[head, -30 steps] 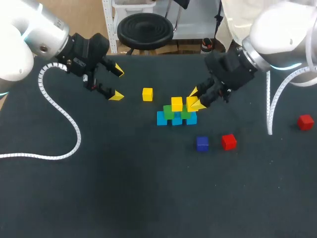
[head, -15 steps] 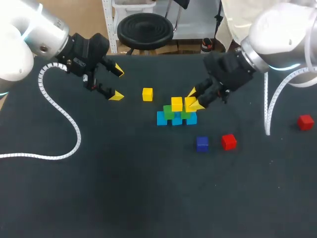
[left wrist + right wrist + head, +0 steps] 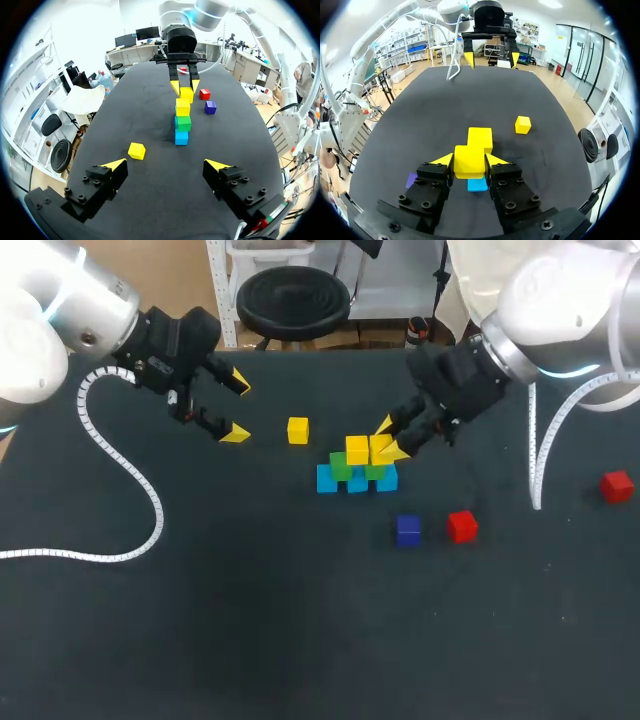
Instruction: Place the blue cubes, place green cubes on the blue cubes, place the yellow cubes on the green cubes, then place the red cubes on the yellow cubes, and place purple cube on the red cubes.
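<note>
Shifted toward 9 o'clock, the right end effector (image 3: 391, 439) is clamped on a yellow cube (image 3: 469, 160) for the green cubes (image 3: 183, 122); the left end effector (image 3: 238, 408) is spread

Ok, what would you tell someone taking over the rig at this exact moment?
Left hand: open, empty, loose yellow cube ahead of it.
Right hand: shut on held yellow cube, beside the placed yellow cube.
Done: blue cubes, green cubes on them, one yellow on top.
To do: release this yellow, probably add the loose one, then red cubes, purple cube.
</note>
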Controlling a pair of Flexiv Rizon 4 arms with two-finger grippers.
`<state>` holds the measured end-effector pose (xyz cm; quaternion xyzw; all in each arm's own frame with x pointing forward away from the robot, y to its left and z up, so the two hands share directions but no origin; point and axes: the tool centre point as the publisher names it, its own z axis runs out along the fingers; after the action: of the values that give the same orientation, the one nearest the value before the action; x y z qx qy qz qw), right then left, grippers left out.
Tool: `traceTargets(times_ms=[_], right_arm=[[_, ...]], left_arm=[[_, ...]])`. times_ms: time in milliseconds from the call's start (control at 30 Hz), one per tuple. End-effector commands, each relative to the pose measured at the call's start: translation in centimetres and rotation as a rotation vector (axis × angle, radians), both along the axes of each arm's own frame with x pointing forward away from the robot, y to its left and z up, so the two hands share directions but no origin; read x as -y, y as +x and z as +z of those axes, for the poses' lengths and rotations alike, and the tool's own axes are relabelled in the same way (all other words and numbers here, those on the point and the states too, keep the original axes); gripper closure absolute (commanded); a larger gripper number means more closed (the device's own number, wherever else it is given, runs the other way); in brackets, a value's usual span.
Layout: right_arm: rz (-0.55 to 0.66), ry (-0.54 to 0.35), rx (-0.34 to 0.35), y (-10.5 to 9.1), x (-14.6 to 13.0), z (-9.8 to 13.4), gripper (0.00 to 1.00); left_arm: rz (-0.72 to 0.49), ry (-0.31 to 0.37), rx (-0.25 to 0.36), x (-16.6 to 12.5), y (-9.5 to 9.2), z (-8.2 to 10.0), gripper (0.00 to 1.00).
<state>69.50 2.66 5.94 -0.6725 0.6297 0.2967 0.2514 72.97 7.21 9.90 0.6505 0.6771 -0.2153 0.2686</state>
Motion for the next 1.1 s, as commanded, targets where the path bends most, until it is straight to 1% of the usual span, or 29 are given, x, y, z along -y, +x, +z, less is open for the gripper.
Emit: traceTargets(times_ms=[33,1100], right_arm=[[0.000,-0.001,-0.003,0.04,-0.01,-0.08,1.00],[0.003,0.008,-0.017,0.45,-0.07,-0.56,1.00]], left_arm=[[-0.002,0.000,-0.001,-0.06,0.10,0.00,0.00],[-0.002,0.000,-0.001,-0.06,0.10,0.00,0.00]])
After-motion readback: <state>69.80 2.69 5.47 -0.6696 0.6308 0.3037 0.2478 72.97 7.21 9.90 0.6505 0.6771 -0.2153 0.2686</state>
